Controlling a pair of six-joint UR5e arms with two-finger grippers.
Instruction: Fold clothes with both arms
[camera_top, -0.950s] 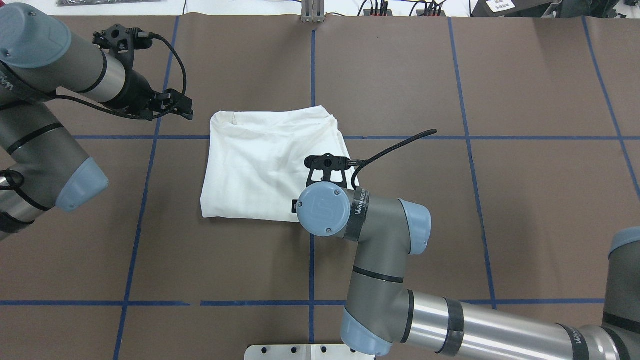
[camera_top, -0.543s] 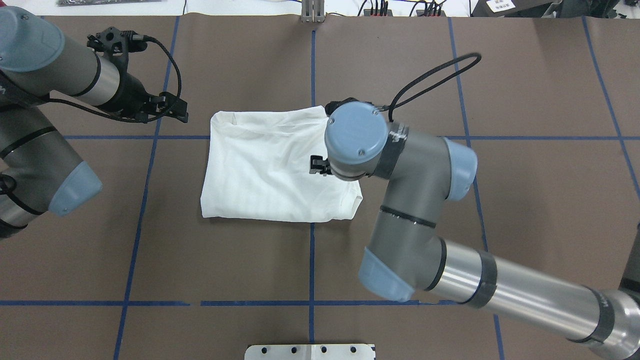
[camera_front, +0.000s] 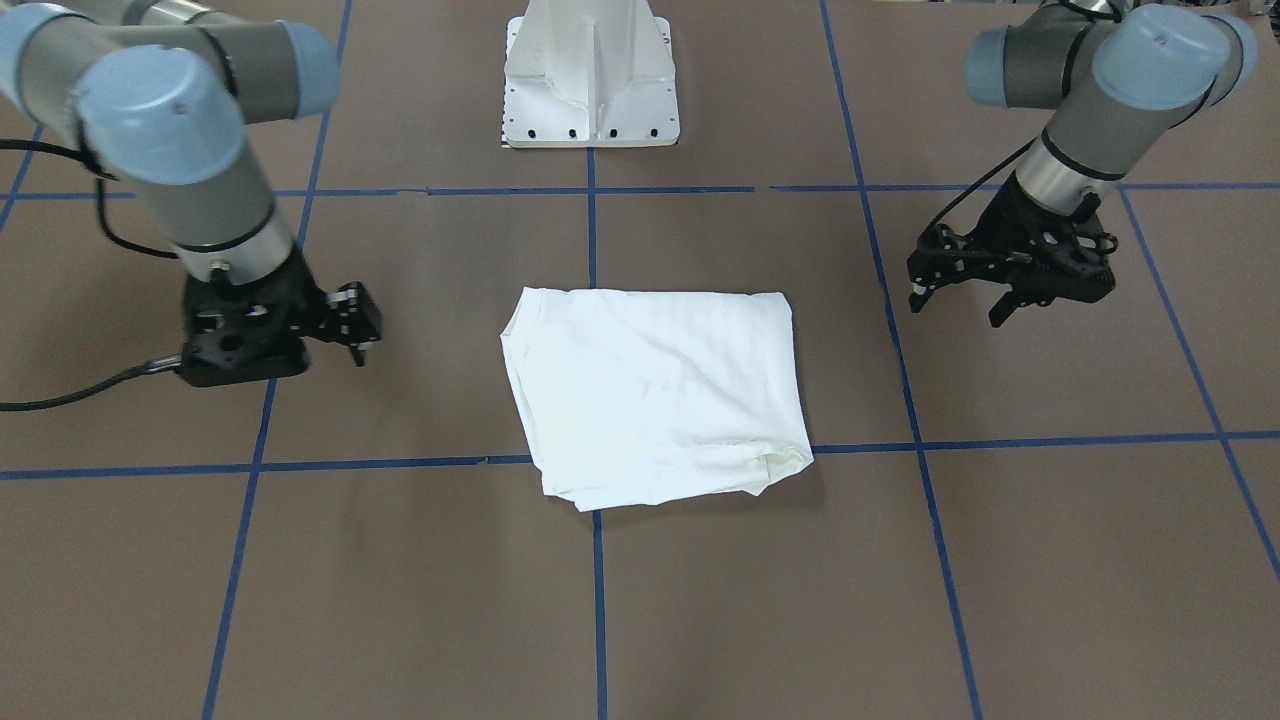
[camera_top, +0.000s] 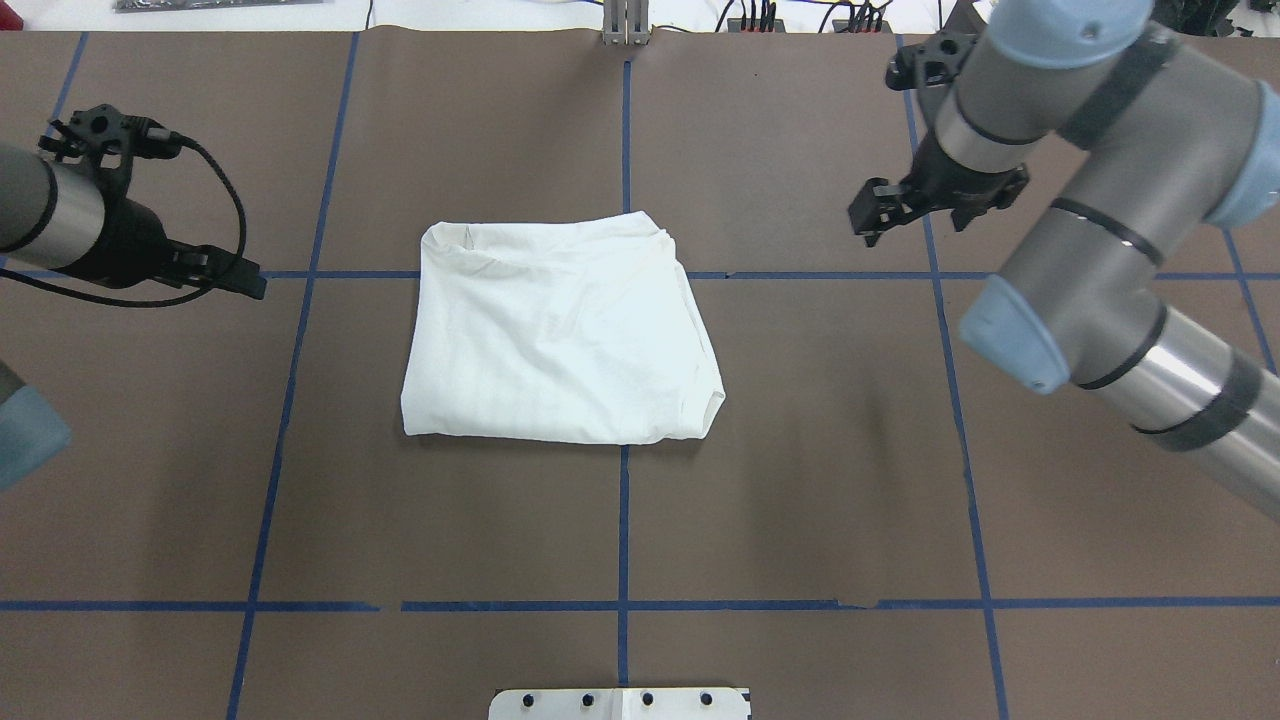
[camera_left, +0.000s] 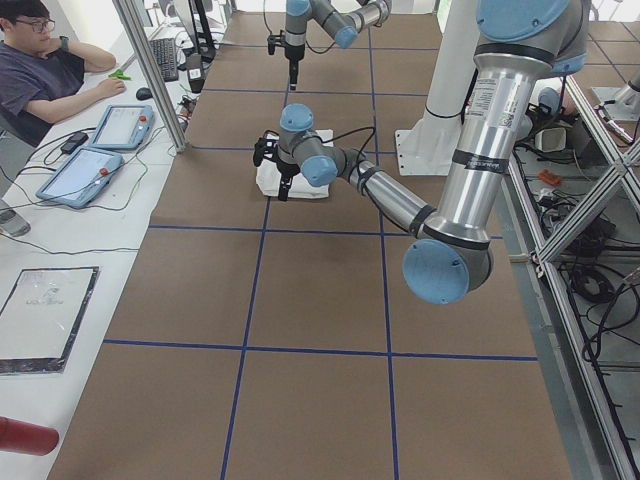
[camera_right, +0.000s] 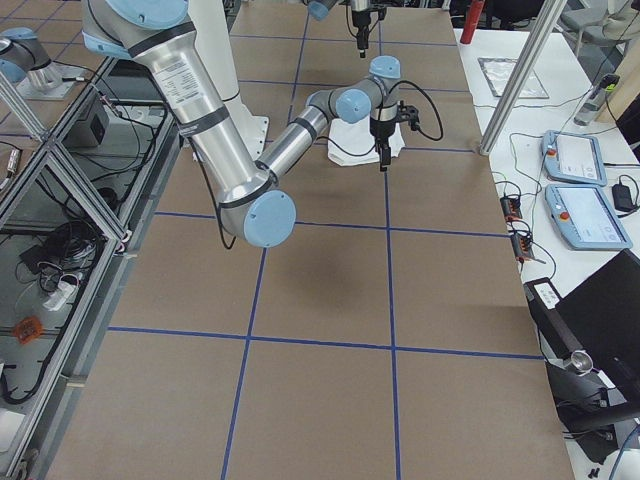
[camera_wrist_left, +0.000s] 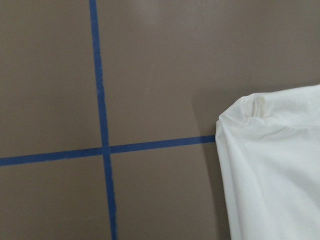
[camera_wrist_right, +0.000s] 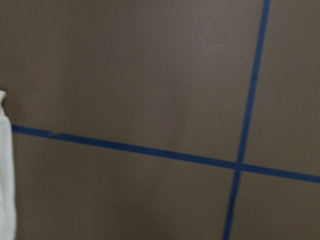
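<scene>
1. On your brown, blue-taped table (camera_top: 800, 450), the shirt (camera_top: 560, 330) lay folded into a compact rectangle.
2. The left gripper (camera_front: 958, 305) and right gripper (camera_top: 915, 225) hung open and empty, well apart from the shirt, one on either side.
3. Folding looked about done; perhaps one more fold remained.

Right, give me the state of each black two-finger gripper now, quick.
Left black two-finger gripper: open, holding nothing.
Right black two-finger gripper: open, holding nothing.
The folded white cotton T-shirt lies apart from both.
</scene>
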